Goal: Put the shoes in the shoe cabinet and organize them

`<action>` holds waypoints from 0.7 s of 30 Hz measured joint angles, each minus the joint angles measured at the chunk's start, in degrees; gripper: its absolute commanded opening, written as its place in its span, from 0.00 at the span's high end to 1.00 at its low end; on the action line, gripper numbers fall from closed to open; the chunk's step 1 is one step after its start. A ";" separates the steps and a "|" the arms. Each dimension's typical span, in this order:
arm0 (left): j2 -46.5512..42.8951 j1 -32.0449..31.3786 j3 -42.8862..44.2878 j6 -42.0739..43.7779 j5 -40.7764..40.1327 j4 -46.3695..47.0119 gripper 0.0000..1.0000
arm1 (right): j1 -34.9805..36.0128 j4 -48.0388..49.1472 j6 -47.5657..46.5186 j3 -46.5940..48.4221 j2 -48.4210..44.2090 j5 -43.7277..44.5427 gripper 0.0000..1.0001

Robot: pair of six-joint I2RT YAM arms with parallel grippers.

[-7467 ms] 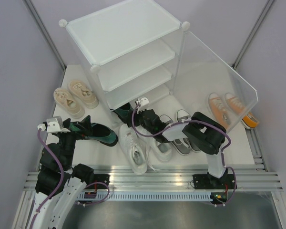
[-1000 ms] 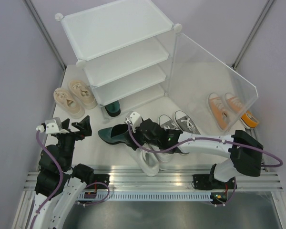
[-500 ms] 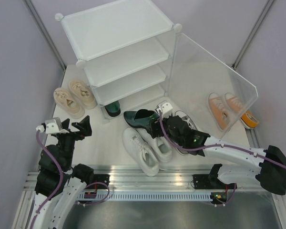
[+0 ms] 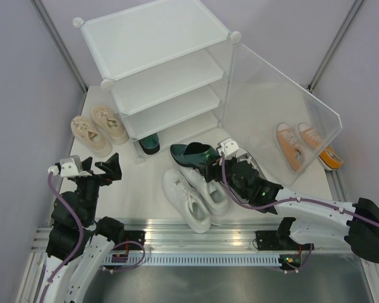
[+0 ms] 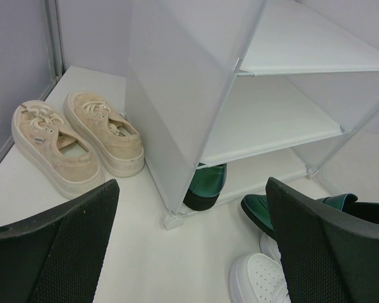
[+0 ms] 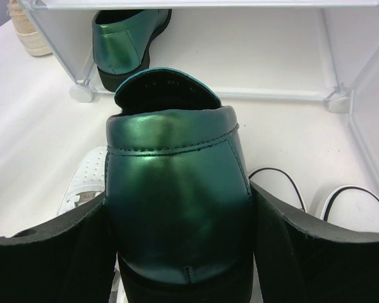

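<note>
White tabletop lay before the shoe cabinet, where we saw the right gripper clamped on the heel of a dark green shoe, toe towards the bottom tier. Its mate sat inside; the left gripper gaped empty

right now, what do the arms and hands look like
The left arm and right arm have black joints, white links and a purple cable alongside. The left hand and right hand each carry a white block and two black fingers. The left's fingers look mesh-textured.
</note>
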 measured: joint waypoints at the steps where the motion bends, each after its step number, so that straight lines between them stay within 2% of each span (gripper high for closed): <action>1: 0.00 0.00 0.00 0.00 0.02 0.00 0.00 | 0.00 0.70 -0.74 0.00 0.44 -0.09 0.99; 12: 0.00 0.00 0.00 0.00 0.02 0.00 0.00 | 0.85 5.60 -7.72 -1.16 2.97 -2.08 0.99; 21: 0.00 0.00 0.00 0.00 0.04 0.00 0.00 | 7.30 4.74 -15.67 0.50 8.20 4.11 0.99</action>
